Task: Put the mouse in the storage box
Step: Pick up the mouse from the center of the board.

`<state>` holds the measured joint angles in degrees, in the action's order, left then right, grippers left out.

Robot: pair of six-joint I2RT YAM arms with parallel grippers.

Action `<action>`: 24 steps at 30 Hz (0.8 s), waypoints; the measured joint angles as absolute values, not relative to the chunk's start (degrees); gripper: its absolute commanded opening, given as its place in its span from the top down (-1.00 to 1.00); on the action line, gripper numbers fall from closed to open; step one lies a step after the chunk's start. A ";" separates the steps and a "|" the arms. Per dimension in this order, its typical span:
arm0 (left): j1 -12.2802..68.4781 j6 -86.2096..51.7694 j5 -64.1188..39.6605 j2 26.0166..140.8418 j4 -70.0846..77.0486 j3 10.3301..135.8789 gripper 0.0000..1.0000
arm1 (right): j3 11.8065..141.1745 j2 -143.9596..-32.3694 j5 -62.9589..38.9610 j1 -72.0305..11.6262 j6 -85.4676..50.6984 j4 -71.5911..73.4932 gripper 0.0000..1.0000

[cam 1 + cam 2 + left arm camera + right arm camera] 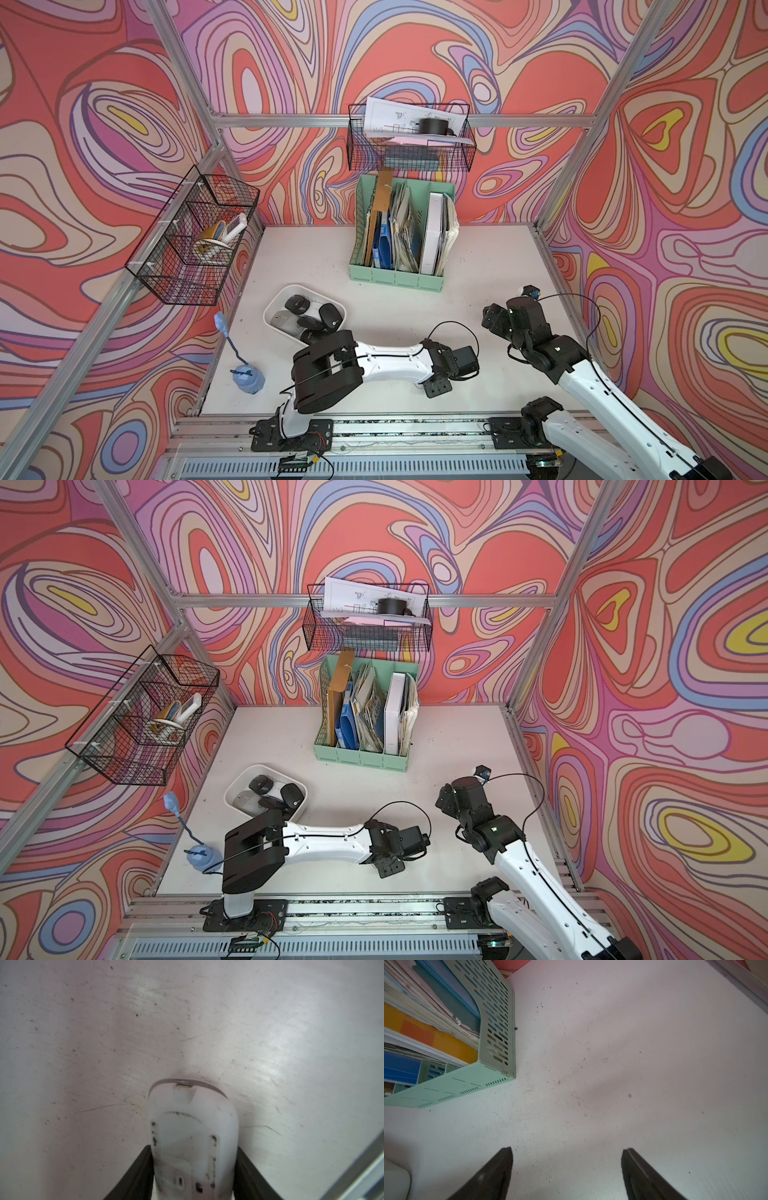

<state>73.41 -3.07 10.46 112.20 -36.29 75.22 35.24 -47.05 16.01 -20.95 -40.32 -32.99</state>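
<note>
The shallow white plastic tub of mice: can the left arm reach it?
Probably yes: the tub lies open-topped by that arm's elbow, nothing between it and the left gripper holding a white plastic mouse.

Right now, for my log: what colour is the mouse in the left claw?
The mouse is white, grime-specked; the left wrist view shows it best.

We see a slightly glossy white table (612, 1043), smooth with fine scratches. The mouse (193, 1136) is smooth white plastic with dirty specks. The storage box (269, 318) is smooth white plastic. The green file holder (496, 1028) is plastic too.
</note>
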 measured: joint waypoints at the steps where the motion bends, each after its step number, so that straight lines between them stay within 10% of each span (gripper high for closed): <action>1: 73.17 -3.14 10.44 112.07 -36.07 75.05 0.02 | 35.24 -47.09 16.01 -20.95 -40.32 -32.99 -0.68; 24: 42.98 -22.24 -12.27 78.37 -20.64 51.42 -0.17 | 35.24 -51.96 9.08 -20.93 -39.79 -27.03 -0.68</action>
<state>42.98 -22.24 -12.27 78.37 -20.64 51.42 35.24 -51.96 9.08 -20.93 -39.79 -27.03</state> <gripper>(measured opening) 0.568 0.840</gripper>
